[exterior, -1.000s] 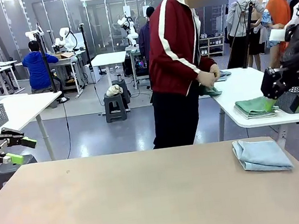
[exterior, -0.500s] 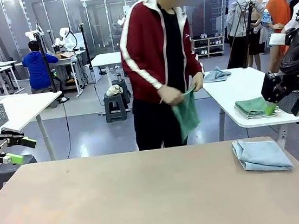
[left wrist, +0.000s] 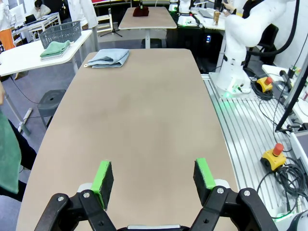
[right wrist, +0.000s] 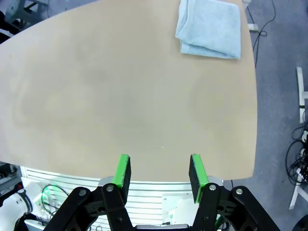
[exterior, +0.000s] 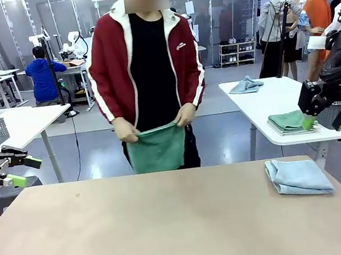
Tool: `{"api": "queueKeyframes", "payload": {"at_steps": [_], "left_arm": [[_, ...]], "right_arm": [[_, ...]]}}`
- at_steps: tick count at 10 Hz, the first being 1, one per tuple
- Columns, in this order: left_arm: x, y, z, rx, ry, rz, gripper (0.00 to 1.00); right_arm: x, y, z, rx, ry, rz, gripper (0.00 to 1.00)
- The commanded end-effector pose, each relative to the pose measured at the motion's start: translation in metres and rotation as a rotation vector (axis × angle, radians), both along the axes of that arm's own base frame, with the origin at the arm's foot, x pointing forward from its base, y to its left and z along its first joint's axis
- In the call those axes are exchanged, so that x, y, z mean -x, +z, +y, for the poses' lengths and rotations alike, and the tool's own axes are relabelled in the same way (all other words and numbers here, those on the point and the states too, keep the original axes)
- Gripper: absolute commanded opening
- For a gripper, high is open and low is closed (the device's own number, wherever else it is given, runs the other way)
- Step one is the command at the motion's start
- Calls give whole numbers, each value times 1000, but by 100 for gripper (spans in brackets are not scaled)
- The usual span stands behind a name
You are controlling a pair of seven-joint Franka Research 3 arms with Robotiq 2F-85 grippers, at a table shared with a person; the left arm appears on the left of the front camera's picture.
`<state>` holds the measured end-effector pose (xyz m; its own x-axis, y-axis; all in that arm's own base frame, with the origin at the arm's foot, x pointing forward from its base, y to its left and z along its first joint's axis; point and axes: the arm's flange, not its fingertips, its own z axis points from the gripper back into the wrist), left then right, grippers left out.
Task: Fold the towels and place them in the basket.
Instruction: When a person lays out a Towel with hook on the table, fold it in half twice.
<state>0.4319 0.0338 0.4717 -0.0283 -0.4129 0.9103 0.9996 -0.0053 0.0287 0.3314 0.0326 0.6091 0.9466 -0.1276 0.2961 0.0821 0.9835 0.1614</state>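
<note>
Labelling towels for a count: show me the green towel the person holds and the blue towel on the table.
held green towel point(exterior: 157, 149), front view, middle of the cloth.
blue towel point(exterior: 298, 177), front view, top fold's centre.

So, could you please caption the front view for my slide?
Person holds up green towel across the table; folded blue towel lies at right.
</note>
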Motion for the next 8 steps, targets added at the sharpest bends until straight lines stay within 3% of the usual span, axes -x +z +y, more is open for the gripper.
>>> {"api": "queueKeyframes", "payload": {"at_steps": [1,8], "left_arm": [[3,2,0,17,-6,-10,85],[3,2,0,17,-6,-10,85]], "right_arm": [[-1,1,0,-13,7,5,62],[-1,1,0,-13,7,5,62]]}}
